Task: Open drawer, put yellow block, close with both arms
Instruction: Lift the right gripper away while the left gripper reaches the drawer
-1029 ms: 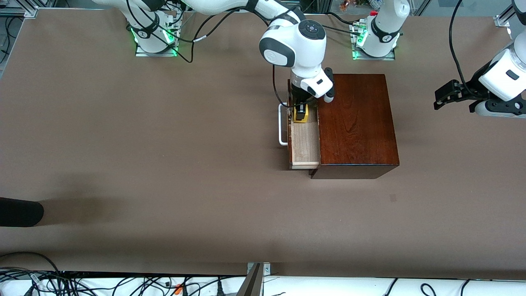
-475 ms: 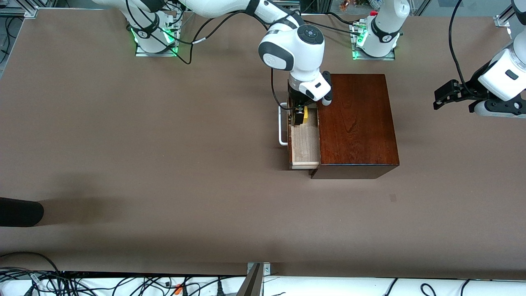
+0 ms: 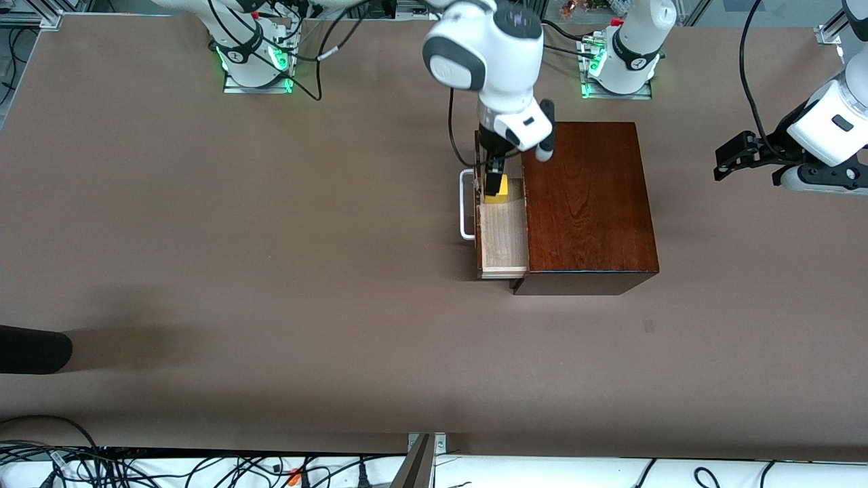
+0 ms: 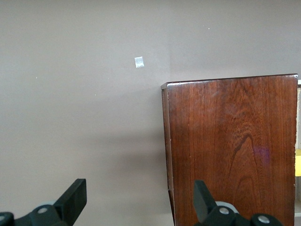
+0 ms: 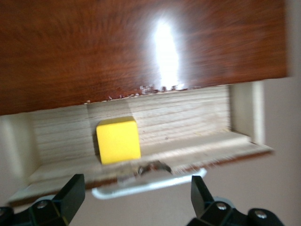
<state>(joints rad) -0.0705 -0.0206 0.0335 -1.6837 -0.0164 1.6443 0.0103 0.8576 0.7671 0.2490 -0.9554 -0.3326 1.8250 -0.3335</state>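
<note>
The dark wooden box (image 3: 586, 203) stands mid-table with its drawer (image 3: 503, 237) pulled out toward the right arm's end, white handle (image 3: 466, 203) outward. The yellow block (image 3: 500, 197) lies in the pale tray at the end farther from the front camera. In the right wrist view the block (image 5: 118, 140) rests free on the tray floor (image 5: 188, 122). My right gripper (image 3: 493, 181) hangs open just over the block, nothing between its fingers (image 5: 70, 195). My left gripper (image 3: 720, 163) waits open in the air over the left arm's end of the table, facing the box (image 4: 230, 146).
A black object (image 3: 34, 349) pokes in at the table edge toward the right arm's end. A small pale mark (image 3: 649, 326) lies on the table nearer the front camera than the box. Cables run along the front edge.
My right gripper has opened, let go of the yellow block and risen a little; the block now rests in the drawer. The left arm has hardly moved.
</note>
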